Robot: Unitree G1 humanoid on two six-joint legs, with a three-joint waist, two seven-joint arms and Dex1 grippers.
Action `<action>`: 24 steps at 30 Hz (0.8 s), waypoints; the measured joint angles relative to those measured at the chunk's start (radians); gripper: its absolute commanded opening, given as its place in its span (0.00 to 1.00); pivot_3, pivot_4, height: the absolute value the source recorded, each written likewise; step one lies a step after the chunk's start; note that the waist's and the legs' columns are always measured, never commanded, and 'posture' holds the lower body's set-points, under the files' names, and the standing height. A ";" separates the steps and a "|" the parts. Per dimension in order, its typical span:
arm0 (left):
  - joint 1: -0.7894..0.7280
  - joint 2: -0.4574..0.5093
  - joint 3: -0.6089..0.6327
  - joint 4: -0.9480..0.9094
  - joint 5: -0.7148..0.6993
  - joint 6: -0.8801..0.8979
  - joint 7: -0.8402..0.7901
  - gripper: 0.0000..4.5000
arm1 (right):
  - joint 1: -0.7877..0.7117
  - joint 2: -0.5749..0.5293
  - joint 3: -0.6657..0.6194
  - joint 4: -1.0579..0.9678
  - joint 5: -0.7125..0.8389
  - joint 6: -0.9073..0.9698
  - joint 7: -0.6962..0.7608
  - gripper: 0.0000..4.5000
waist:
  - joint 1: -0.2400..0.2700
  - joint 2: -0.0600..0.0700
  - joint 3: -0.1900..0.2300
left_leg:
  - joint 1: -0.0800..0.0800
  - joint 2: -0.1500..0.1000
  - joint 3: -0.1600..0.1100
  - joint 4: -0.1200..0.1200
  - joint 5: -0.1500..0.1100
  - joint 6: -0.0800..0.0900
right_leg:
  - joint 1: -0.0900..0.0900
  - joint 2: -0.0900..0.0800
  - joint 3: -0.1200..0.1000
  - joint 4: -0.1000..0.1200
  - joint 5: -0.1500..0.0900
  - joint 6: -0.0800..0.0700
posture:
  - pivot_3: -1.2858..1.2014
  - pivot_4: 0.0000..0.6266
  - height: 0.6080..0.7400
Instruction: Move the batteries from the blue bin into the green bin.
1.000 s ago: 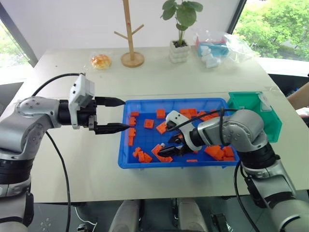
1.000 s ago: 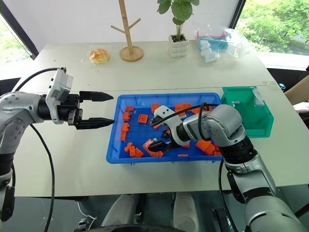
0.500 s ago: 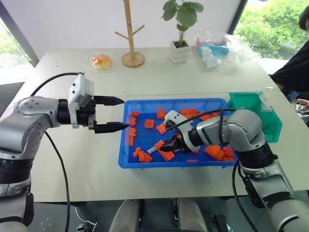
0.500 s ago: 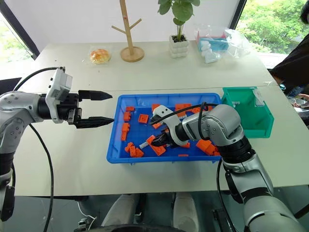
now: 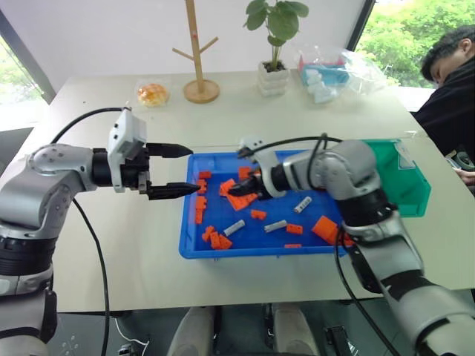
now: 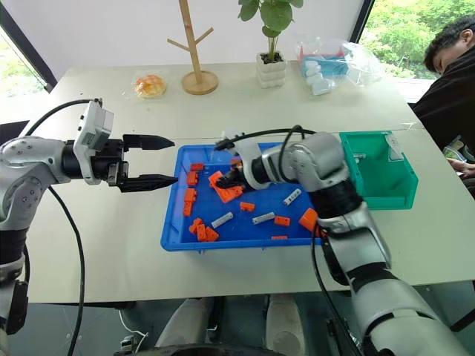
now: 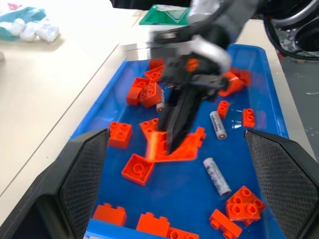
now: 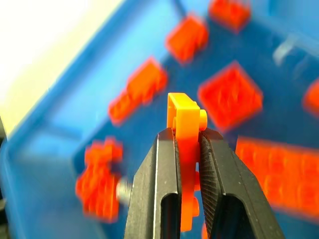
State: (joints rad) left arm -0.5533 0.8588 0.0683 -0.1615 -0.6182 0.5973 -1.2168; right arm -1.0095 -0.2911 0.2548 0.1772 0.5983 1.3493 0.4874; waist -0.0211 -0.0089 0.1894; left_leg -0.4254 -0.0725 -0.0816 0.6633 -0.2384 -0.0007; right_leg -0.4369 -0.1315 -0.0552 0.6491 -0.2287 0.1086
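Plainly, the left claw (image 5: 172, 170) hangs just off the left rim of the blue bin (image 5: 190, 245), its two fingers apart and level, holding nothing. Inside the bin, near its left half, the right claw (image 5: 241, 191) is clamped together on an orange brick (image 8: 185, 124), not on a battery; a wide flat orange plate (image 7: 180, 147) hangs at the tips, lifted off the bin floor. Three batteries (image 5: 234, 228) lie bare on the bin floor toward the near rim: one near the left brick cluster, a second (image 5: 275, 225) about mid-bin, a third (image 5: 302, 205) further right, all apart from the claw. Loose bricks (image 5: 217, 239) are scattered around them. To the right of the blue bin the green bin (image 5: 413, 194) stands touching or just beside its corner; whether it holds any battery cannot be told. A person (image 5: 451, 96) sits beyond the green bin, at the table (image 5: 111, 245) edge.

The chief risk, as I judge it, is that the wrong thing travels: if the arm carries on toward the green bin, bricks get sorted as batteries. The grip looks thin, on one brick's edge, so the load could drop and knock the batteries, which would roll under other bricks. A swing right would also pass close to the person.
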 measured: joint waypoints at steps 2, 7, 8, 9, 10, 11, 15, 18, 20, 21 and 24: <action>0.001 0.000 0.000 -0.003 0.000 0.000 0.002 1.00 | -0.019 0.022 0.020 0.060 -0.039 -0.063 0.018 0.24 | 0.002 0.000 0.000 | 0.000 0.000 0.000 0.000 0.000 0.000 | 0.000 0.000 0.000 0.000 0.000 0.000 | 0.52 0.24 0.64; 0.009 0.001 0.003 -0.012 -0.001 0.003 0.020 1.00 | -0.034 0.034 0.087 0.164 -0.151 -0.230 0.087 0.54 | 0.003 0.000 0.000 | -0.001 -0.001 0.000 0.000 0.000 0.000 | 0.000 0.000 0.000 0.000 0.000 0.000 | 0.52 0.24 0.64; 0.010 0.001 0.004 -0.017 -0.002 0.003 0.023 1.00 | -0.034 0.023 0.103 0.166 -0.170 -0.266 0.117 0.54 | 0.003 0.000 0.000 | -0.001 -0.001 0.000 0.000 0.000 0.000 | -0.001 0.000 0.000 0.000 0.000 0.000 | 0.52 0.24 0.64; 0.011 0.001 0.004 -0.022 -0.002 0.003 0.025 1.00 | -0.034 0.001 0.122 0.158 -0.188 -0.305 0.154 0.54 | 0.003 0.000 0.000 | -0.001 -0.001 0.000 0.000 0.000 0.000 | -0.001 0.000 0.000 0.000 0.000 0.000 | 0.52 0.24 0.64; 0.015 0.001 0.005 -0.031 -0.003 0.003 0.027 1.00 | -0.034 -0.035 0.141 0.137 -0.206 -0.352 0.206 0.54 | 0.003 0.000 0.000 | -0.001 -0.001 0.000 0.000 0.000 0.000 | -0.001 0.000 0.000 0.000 0.000 0.000 | 0.52 0.24 0.64; 0.020 0.001 0.007 -0.037 -0.003 0.004 0.029 1.00 | -0.034 -0.068 0.153 0.114 -0.219 -0.392 0.253 0.54 | 0.003 0.000 0.000 | -0.001 -0.001 0.000 0.000 0.000 -0.001 | -0.001 0.000 0.000 0.000 0.000 0.000 | 0.52 0.24 0.64; 0.032 0.001 0.007 -0.042 -0.004 0.004 0.037 1.00 | -0.007 -0.194 0.186 -0.011 -0.253 -0.557 0.464 0.54 | 0.001 0.000 0.000 | -0.001 0.000 0.000 0.000 0.000 0.000 | -0.001 0.001 0.000 0.000 0.000 0.000 | 0.52 0.24 0.64; 0.032 0.002 0.008 -0.044 -0.004 0.004 0.035 1.00 | 0.064 -0.278 0.205 -0.105 -0.261 -0.684 0.635 0.54 | 0.002 0.000 0.001 | -0.001 0.000 0.000 0.000 0.000 0.000 | -0.001 0.001 0.000 0.000 0.000 0.000 | 0.52 0.24 0.64; 0.032 0.002 0.006 -0.045 -0.004 0.004 0.029 1.00 | 0.091 -0.292 0.218 -0.116 -0.284 -0.758 0.694 0.54 | -0.001 0.000 0.001 | -0.001 0.000 0.000 0.000 0.000 -0.001 | -0.001 0.001 0.000 0.000 0.000 0.000 | 0.52 0.24 0.64; 0.032 0.002 0.006 -0.047 -0.004 0.004 0.025 1.00 | 0.105 -0.303 0.228 -0.118 -0.306 -0.806 0.720 0.54 | -0.001 0.000 0.001 | -0.001 0.000 0.000 0.000 0.000 -0.001 | -0.001 0.001 0.000 0.000 0.000 0.000 | 0.52 0.24 0.64; 0.032 0.002 0.005 -0.051 -0.004 0.004 0.019 1.00 | 0.136 -0.316 0.242 -0.116 -0.356 -0.908 0.775 0.54 | 0.002 0.000 0.001 | -0.001 0.001 0.000 0.000 0.000 -0.001 | -0.001 0.001 0.000 0.000 0.000 0.000 | 0.52 0.24 0.64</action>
State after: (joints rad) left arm -0.5209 0.8609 0.0735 -0.2123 -0.6226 0.6017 -1.1979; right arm -0.8739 -0.6074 0.4972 0.0613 0.2425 0.4416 1.2622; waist -0.0192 -0.0092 0.1901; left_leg -0.4261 -0.0720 -0.0817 0.6633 -0.2380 -0.0016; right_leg -0.4376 -0.1308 -0.0548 0.6491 -0.2290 0.1089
